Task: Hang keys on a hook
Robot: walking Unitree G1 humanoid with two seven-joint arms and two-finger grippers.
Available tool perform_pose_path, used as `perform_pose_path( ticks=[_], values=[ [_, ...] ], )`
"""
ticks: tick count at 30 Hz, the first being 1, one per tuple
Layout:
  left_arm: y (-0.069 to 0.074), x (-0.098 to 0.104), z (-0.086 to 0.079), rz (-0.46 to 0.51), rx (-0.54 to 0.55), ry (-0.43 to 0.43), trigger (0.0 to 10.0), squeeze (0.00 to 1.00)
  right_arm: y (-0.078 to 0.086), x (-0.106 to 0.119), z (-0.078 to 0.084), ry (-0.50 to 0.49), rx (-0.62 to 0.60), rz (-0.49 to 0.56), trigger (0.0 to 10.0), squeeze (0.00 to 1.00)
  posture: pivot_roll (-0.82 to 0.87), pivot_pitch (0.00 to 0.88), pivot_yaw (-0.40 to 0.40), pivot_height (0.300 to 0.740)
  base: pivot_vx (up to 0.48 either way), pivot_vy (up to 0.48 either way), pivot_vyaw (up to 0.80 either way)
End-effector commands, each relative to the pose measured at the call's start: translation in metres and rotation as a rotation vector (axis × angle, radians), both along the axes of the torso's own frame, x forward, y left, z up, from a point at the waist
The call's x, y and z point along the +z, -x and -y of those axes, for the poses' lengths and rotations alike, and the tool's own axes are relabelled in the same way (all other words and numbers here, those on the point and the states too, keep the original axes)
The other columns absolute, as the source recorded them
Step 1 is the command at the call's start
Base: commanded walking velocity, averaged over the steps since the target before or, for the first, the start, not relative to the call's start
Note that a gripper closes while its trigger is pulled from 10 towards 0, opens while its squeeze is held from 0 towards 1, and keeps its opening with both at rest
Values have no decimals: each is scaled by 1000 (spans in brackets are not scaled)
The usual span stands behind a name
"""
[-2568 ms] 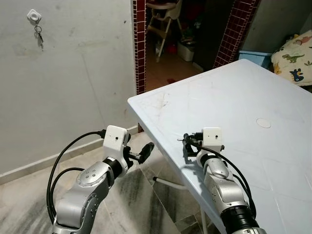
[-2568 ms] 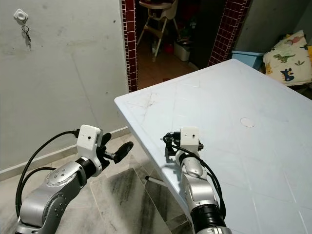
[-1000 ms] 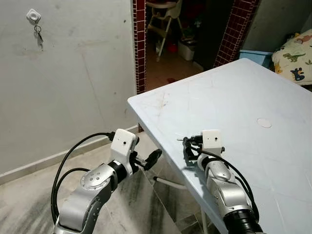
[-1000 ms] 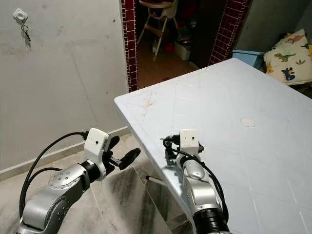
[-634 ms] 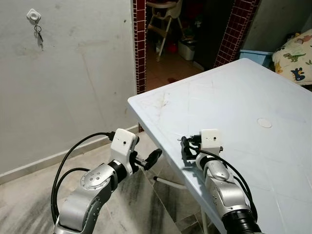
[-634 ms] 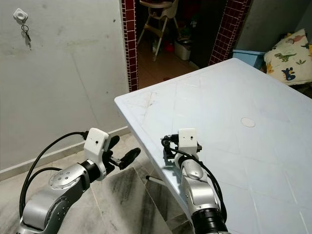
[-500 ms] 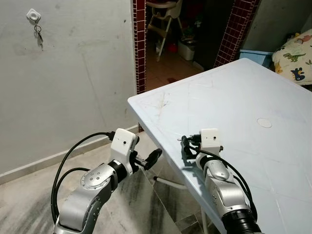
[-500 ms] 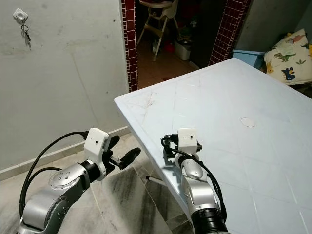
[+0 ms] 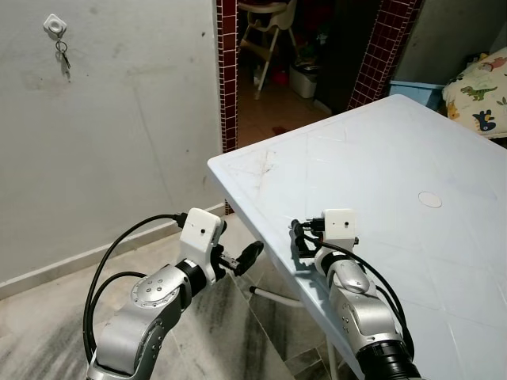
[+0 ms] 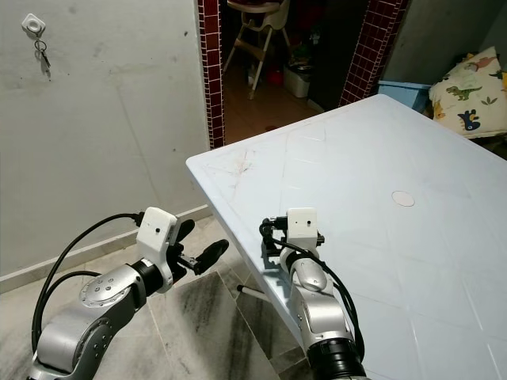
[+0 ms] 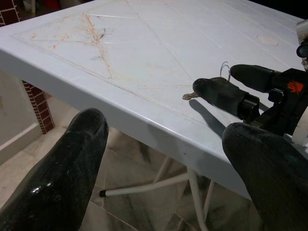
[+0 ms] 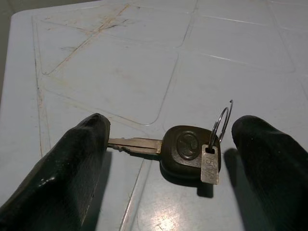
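Near the table's front edge, my right gripper sits low with its fingers spread wide, holding nothing, the key lying flat between them. Closing on its dark head rather than the thin blade should, I judge, give a firmer pinch. My left gripper waits open and empty beside the table. On the wall, a hook already carries keys.

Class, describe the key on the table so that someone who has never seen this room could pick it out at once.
Start at the pale blue plastic table and go to its near edge, where the right pincer stands open. Between its black fingers lies a dark-headed metal key, set apart by its wire ring and small metal tag.
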State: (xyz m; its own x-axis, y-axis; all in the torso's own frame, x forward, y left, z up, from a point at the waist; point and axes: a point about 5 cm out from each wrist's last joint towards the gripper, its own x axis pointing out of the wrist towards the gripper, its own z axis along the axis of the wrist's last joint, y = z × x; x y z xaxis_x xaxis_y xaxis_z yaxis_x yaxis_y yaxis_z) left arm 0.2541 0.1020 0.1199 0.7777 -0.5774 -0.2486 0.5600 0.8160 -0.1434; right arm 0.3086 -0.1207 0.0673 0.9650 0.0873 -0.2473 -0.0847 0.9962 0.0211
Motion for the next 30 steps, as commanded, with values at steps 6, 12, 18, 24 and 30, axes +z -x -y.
perform_pose_path(
  ticks=[6,12,18,24,30],
  values=[
    [0,1,2,2,-15,-7,10000,0,-3,4,2,17,-6,9,8039,0,165,0,-19,740,0,0,0],
    [0,0,2,0,-18,-9,10000,0,-1,2,1,-7,-11,8,0,0,165,0,-19,740,0,0,0],
    [0,1,2,4,-23,-13,10000,0,-1,1,0,-1,-10,5,0,0,165,0,-19,740,0,0,0],
    [0,1,2,7,-22,-14,10000,0,-2,0,0,14,-3,-3,10000,0,173,0,-19,740,0,0,0],
    [0,1,2,9,-19,-16,10000,0,-6,-1,3,25,-27,-8,0,0,177,0,-22,740,0,0,0]
  ],
)
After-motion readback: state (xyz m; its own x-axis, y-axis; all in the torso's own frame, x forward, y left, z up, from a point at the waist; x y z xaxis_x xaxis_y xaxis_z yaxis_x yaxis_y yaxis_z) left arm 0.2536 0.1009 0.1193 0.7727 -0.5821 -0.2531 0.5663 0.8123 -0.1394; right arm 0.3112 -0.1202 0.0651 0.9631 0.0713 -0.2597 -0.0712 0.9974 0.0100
